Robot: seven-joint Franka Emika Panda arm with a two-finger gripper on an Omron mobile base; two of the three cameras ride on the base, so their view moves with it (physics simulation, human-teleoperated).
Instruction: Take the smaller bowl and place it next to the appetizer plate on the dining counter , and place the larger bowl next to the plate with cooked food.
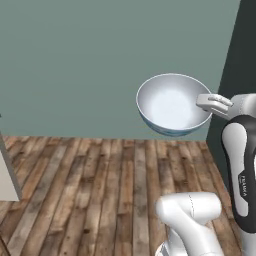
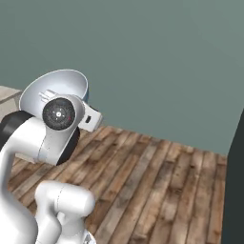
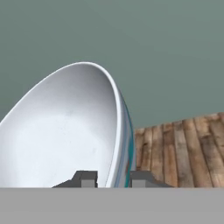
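Observation:
The larger bowl point(image 1: 170, 103), glossy white inside with a light blue outside, hangs in the air above the wooden floor. My gripper point(image 1: 206, 101) is shut on its right rim. In the hand view the bowl's point(image 3: 65, 131) rim passes between the two fingertips, with the gripper point(image 3: 113, 179) clamped on it. From the right base view the bowl point(image 2: 59, 86) shows behind my wrist, tilted toward the camera. The smaller bowl and both plates are out of view.
A plain grey-green wall point(image 1: 100, 60) stands ahead above a wood plank floor point(image 1: 100, 190). A dark panel point(image 1: 240, 55) rises at the right. A pale cabinet corner point(image 1: 7, 175) juts in at the left; a pale surface edge point(image 2: 7, 95) shows at far left.

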